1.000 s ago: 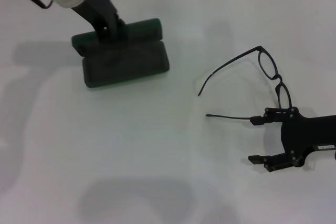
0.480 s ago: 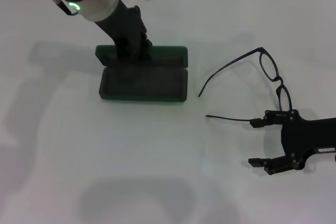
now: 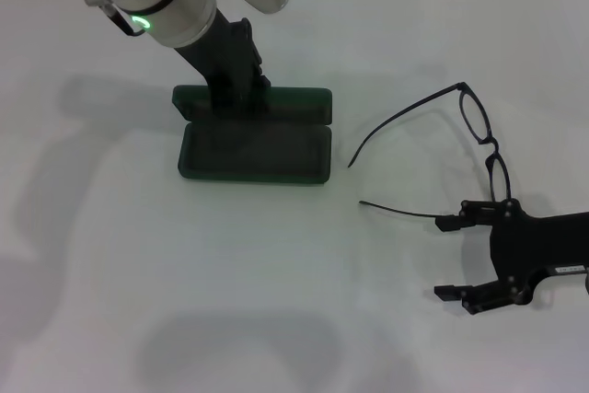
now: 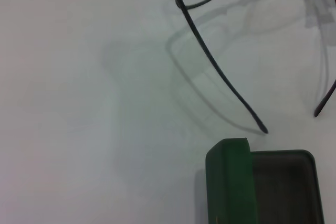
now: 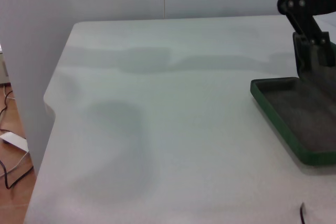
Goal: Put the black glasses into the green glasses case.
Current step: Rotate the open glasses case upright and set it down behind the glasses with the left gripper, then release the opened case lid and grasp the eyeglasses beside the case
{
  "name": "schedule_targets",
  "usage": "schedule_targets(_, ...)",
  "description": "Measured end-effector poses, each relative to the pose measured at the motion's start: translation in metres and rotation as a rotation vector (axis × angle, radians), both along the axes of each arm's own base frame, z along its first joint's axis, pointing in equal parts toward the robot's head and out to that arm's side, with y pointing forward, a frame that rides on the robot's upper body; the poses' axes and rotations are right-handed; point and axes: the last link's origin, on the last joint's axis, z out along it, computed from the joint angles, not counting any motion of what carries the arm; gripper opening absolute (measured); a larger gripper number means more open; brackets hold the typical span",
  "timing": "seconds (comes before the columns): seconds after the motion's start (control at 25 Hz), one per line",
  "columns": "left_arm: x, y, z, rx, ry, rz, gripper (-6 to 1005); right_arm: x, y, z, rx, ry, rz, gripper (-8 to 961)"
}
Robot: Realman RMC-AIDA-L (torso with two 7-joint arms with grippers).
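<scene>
Head view: a white table (image 3: 276, 301) fills the frame, seen from above. In the upper left, the left arm comes down from the top edge, and its left gripper (image 3: 230, 89) is set on the back part of the green glasses case (image 3: 255, 149); whether its fingers are closed on the case cannot be told. The case lies open in the upper centre-left, its long axis running across the frame and its dark lined tray facing up.

At the right, the black glasses (image 3: 479, 131) lie on the table, unfolded. The lenses are stacked along the right edge and the two slim temple arms reach leftward toward the case.

In the lower right, the right gripper (image 3: 449, 257) is seen with its two fingers spread wide apart, holding nothing. Its upper finger sits just beside the lower temple arm; contact cannot be confirmed. The glasses lie directly above this gripper in the frame, so the right arm is judged much the nearer for the pickup.
</scene>
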Motion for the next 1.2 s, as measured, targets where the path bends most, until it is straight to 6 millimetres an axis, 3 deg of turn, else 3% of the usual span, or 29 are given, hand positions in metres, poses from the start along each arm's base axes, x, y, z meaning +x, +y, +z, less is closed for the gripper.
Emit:
schedule_targets(0.72,-0.004,0.003,-0.001,0.057,-0.032,0.039,415,0.0,-0.002,0.001,-0.005,0.006,-0.002,854)
schedule_targets(1.2,0.005,0.005,0.007,0.108,-0.11,0.105,545,-0.005,-0.005,0.021,0.022,0.091,0.004,853)
